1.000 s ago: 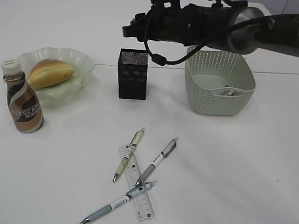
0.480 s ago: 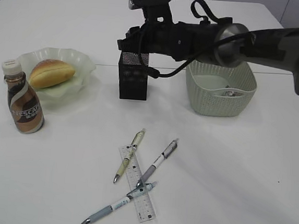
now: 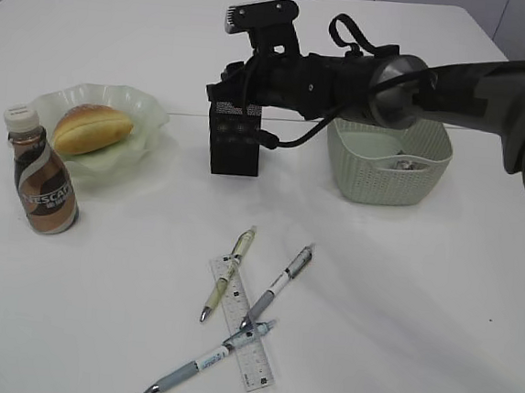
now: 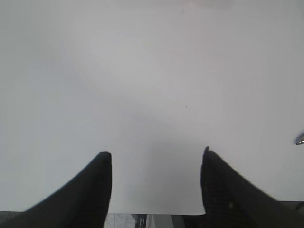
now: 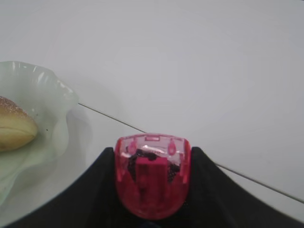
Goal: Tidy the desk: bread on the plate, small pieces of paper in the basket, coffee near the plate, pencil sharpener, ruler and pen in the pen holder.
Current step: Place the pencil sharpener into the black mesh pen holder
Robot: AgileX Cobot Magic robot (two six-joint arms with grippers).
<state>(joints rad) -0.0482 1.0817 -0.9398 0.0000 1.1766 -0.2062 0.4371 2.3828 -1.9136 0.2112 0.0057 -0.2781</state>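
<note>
At the far left of the desk [image 3: 401, 291] stands the coffee [image 3: 41, 175], a brown-and-white swirled bottle with a white cap, upright and just in front of the plate [image 3: 133, 102]. The plate is pale green with a ruffled rim, and the bread [image 3: 91, 128] lies in it, golden brown, its paler split side turned toward the front.

Toward the middle, the black mesh pen holder [image 3: 236, 144] stands upright on the table. The right arm reaches in from the right edge, crossing above the basket, and its gripper [image 3: 224, 85] sits right over the holder's open top. In the right wrist view that gripper [image 5: 152, 190] is clamped on a translucent pink pencil sharpener [image 5: 152, 173], pinched between the two dark fingers, with the plate's edge and an end of the bread off to its left.

Down in front, three pens lie loose around the clear ruler [image 3: 240, 321]: a yellowish pen [image 3: 228, 273] angled beside the ruler's upper end, a grey pen [image 3: 277, 285] slanting off to the right with its tip at the ruler, and a blue-grey pen [image 3: 209, 358] lying across the ruler's lower half.

To the right sits the grey-green perforated basket [image 3: 388, 180], with small crumpled paper scraps [image 3: 409, 161] inside.

The left gripper [image 4: 156, 183] shows only in its own wrist view: its two dark fingers stand well apart over bare white tabletop, holding nothing.
</note>
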